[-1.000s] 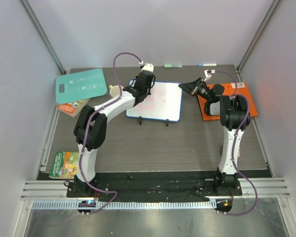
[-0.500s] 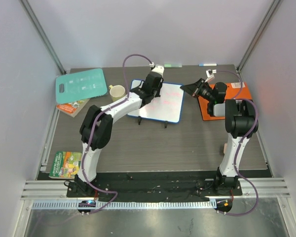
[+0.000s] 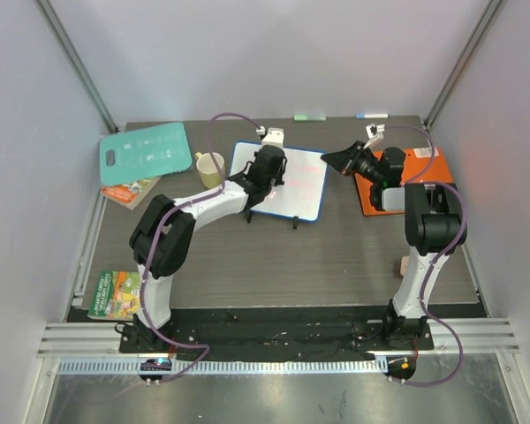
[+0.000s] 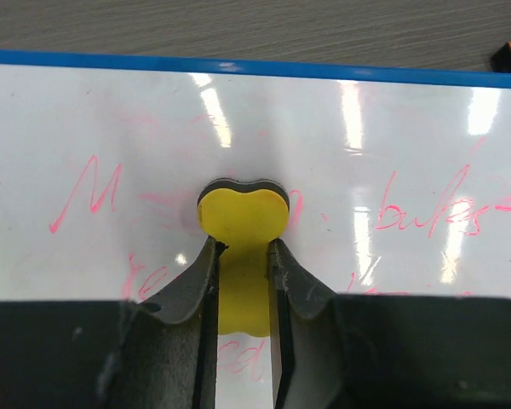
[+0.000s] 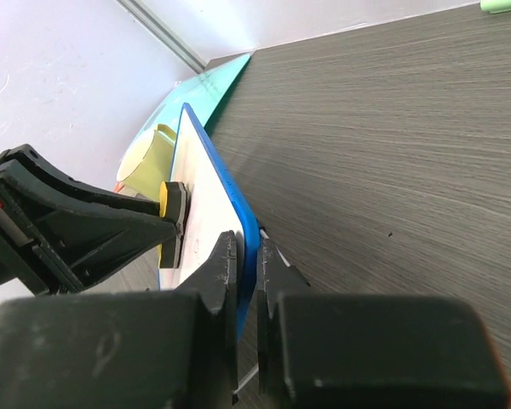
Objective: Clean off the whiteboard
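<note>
Two grippers are at work on the whiteboard (image 3: 302, 184), which stands propped at a slant on its black feet toward the far middle of the table (image 3: 336, 256). A yellow mug (image 3: 209, 166) sits on its left and an orange folder (image 3: 435, 181) on its right. The right gripper (image 5: 247, 243) is closed to a narrow slit over the board's blue right-hand edge, pinching it, apparently to steady the board. The left gripper (image 4: 242, 251) is clamped on a yellow eraser (image 4: 241, 211), whose dark felt face is pressed flat to the white surface a little left of the board's middle.

As for progress, the job looks barely under way. The left wrist view shows a pale pink smear just around the eraser, where strokes look rubbed thin. Legible red writing (image 4: 83, 192) lies to its left, more to its right, and further lines run below, partly hidden behind the fingers (image 4: 192, 290). Nearly the whole written area therefore awaits wiping. Sweeps to both sides and toward the near edge seem needed before the board counts as clean.
</note>
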Robot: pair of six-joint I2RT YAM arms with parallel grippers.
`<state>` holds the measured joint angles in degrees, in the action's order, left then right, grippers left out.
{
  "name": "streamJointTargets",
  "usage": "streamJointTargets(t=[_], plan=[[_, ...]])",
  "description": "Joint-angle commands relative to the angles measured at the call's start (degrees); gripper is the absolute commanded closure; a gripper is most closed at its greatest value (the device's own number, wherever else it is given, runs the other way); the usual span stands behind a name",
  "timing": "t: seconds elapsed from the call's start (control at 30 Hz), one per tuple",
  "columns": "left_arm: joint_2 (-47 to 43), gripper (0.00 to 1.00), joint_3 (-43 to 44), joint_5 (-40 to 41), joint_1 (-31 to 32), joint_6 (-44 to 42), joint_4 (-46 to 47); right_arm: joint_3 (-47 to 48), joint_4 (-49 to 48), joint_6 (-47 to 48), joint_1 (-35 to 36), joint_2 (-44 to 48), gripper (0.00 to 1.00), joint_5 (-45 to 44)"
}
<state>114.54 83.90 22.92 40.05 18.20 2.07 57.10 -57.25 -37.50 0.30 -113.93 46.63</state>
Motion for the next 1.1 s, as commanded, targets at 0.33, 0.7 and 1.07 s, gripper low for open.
streamJointTargets(t=[0.33,0.7,1.07], plan=[[-0.02,1.00,-6.20,7.31,-6.13,7.55,-3.56,-1.82,-6.64,8.58,1.55,2.84,0.99,2.85],[-2.57,1.00,-8.05,11.89,-7.09,7.12,-2.33,-1.29,-6.82,8.40,0.76,2.66,0.98,5.31],[-1.25,1.00,-8.75,-0.05,-4.12,3.17,0.83,0.64,-13.76,1.72,-1.79,-1.30,0.99,9.97]])
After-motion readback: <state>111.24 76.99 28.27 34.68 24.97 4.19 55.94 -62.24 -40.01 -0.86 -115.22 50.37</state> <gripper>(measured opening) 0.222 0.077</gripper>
